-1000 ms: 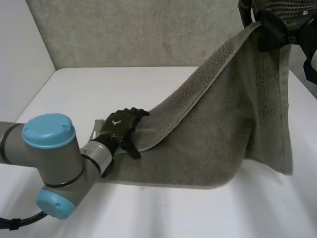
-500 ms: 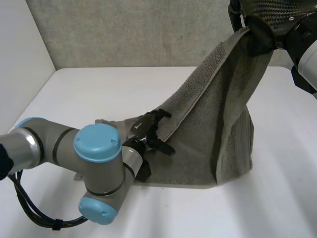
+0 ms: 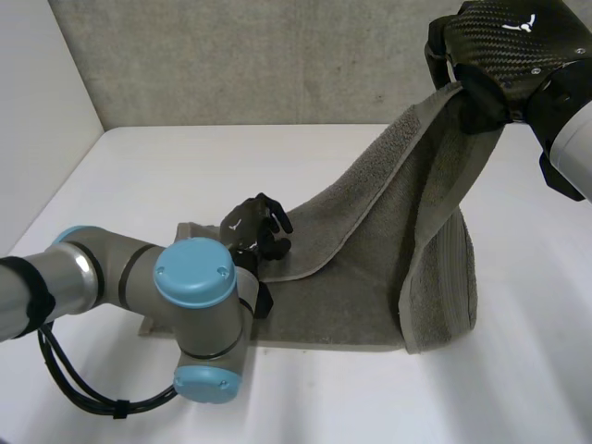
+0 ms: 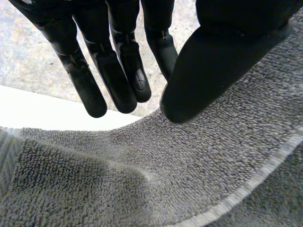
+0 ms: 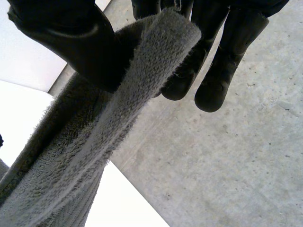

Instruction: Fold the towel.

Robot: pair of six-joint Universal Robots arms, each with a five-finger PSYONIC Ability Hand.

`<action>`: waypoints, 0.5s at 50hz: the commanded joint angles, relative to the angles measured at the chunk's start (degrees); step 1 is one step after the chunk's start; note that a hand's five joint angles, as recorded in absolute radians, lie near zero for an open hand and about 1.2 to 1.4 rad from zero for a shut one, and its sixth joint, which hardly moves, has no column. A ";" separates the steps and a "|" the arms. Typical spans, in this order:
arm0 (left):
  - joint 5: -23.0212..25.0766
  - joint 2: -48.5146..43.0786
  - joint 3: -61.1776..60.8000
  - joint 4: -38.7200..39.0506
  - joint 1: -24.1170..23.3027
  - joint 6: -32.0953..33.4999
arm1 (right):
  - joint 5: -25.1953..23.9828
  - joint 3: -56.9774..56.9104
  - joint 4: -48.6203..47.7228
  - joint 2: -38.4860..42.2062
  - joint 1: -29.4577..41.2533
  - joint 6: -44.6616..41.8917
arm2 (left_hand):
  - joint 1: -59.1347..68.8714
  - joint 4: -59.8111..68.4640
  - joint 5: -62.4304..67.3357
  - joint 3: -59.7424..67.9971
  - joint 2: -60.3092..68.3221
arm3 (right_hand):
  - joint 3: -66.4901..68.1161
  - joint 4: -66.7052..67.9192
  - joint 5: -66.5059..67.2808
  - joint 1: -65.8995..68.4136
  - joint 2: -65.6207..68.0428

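Note:
A grey towel (image 3: 370,287) lies with its left part flat on the white table (image 3: 139,176). Its right part rises in a steep tent. My right hand (image 3: 509,55) is high at the back right, shut on the towel's raised corner. In the right wrist view the thumb (image 5: 71,42) pinches the towel's edge (image 5: 147,61) against the fingers. My left hand (image 3: 248,224) rests low on the towel's left part, beside the pale hem that runs up the slope. In the left wrist view this hand (image 4: 218,56) is just over the towel's pile (image 4: 142,175).
A grey wall (image 3: 259,55) closes the table's back, and a white side wall (image 3: 37,92) its left. My left arm's elbow (image 3: 199,319) stands over the towel's front left corner. Bare table (image 3: 518,370) lies to the front and right.
My right hand has carried the raised corner leftwards, so the hanging part has bunched narrower. My left arm's elbow has swung right while its hand stayed on the towel.

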 commanded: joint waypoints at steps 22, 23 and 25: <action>20.46 11.91 -14.13 -7.50 18.73 55.43 | -0.81 5.87 -4.18 1.18 -3.34 -0.04 | -27.55 -28.53 -28.61 -27.50 -27.48 | 3.10 3.18 2.80 3.12 3.74; 20.54 11.39 -14.39 -7.67 18.99 56.56 | -0.81 6.13 -4.27 1.52 -3.34 -0.04 | -26.21 -27.20 -27.28 -26.17 -26.15 | 3.10 3.18 2.80 3.12 3.74; 20.54 10.60 -14.22 -7.93 18.99 57.09 | -0.81 6.39 -4.36 2.14 -3.34 -0.12 | -24.53 -25.52 -25.60 -24.49 -24.47 | 3.10 3.18 2.80 3.12 3.74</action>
